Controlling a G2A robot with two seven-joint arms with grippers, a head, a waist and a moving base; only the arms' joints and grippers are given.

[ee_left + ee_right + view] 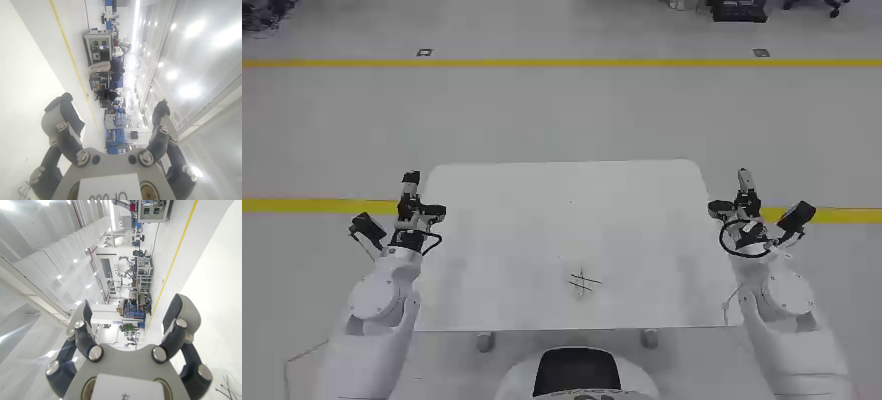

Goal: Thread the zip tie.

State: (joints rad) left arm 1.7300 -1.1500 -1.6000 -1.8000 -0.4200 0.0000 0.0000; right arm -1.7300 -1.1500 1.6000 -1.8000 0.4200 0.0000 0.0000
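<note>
Thin black zip ties (583, 283) lie crossed in a small heap on the white table (542, 220), near its front edge and a little right of centre. A few of their strands show as zip ties (226, 384) in the right wrist view. My left gripper (409, 184) hovers beside the table's left edge, well away from the ties. In its own view the left gripper (115, 100) is open with nothing between its fingers. My right gripper (744, 180) is held off the table's right edge. Seen from its wrist, the right gripper (132, 303) is open and empty too.
The table stands on a pale floor crossed by yellow lines (562, 63). Both wrist views look out across the hall toward distant machines and racks (105, 62).
</note>
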